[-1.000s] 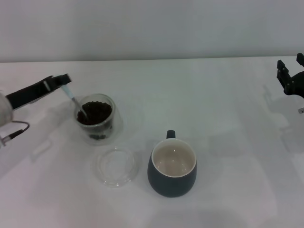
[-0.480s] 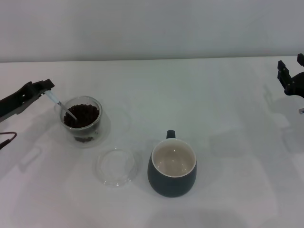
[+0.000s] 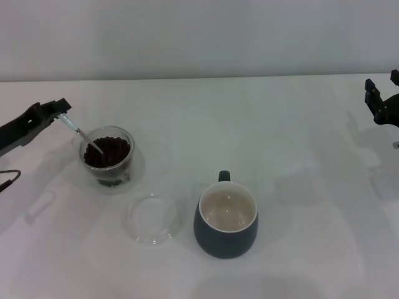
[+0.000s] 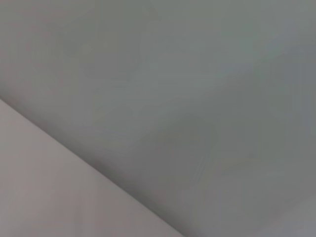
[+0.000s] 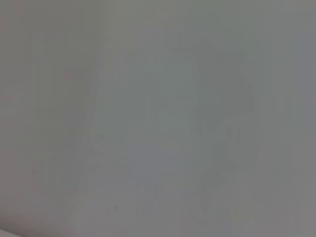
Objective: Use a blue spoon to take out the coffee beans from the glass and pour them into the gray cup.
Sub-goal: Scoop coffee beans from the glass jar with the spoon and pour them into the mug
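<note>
In the head view the glass (image 3: 106, 157) stands at the left of the white table, holding a heap of dark coffee beans (image 3: 110, 151). My left gripper (image 3: 60, 107) reaches in from the left edge, shut on the pale handle of the blue spoon (image 3: 81, 133). The spoon slants down into the glass with its bowl among the beans. The gray cup (image 3: 226, 220) sits near the front centre, its handle pointing away, its cream inside bare. My right gripper (image 3: 381, 101) hangs at the far right edge, away from everything. Neither wrist view shows any of these objects.
A flat clear glass dish (image 3: 153, 217) lies on the table (image 3: 293, 162) between the glass and the gray cup, just left of the cup. A thin cable loop (image 3: 7, 179) shows at the left edge.
The glass, with the spoon in it, slid left across the table along with my left gripper, then stopped. In the last half second the gripper rose slightly. The right arm held still.
</note>
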Controlling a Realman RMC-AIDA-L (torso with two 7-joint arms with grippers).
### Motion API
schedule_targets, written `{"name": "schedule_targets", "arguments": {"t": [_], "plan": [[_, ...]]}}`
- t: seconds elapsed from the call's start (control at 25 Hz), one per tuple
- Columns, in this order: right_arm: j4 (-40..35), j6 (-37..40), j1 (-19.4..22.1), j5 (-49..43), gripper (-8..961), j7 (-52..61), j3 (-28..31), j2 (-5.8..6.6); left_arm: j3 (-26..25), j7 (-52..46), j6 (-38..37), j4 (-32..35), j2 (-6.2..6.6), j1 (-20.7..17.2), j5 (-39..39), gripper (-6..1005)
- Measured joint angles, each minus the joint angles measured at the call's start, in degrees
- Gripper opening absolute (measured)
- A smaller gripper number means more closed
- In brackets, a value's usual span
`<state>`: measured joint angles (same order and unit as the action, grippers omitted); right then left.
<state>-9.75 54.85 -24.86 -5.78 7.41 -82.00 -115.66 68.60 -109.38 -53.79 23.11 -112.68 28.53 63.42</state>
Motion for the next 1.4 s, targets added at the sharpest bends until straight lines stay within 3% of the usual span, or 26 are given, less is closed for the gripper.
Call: {"name": "schedule_targets", "arguments": {"t": [0.72,1.4], "plan": [[-0.4,-0.1,-0.7,-0.1,524,-0.1,0.2,0.17,-6.9,1.3,-4.9,0.2,0.0,-3.6,0.0,135],[-0.6,-0.8,-1.1,-0.2,524,-0.2,0.1,0.17,-8.5,1.2,-9.4,0.4,0.38,-2.2,0.0,136]]}}
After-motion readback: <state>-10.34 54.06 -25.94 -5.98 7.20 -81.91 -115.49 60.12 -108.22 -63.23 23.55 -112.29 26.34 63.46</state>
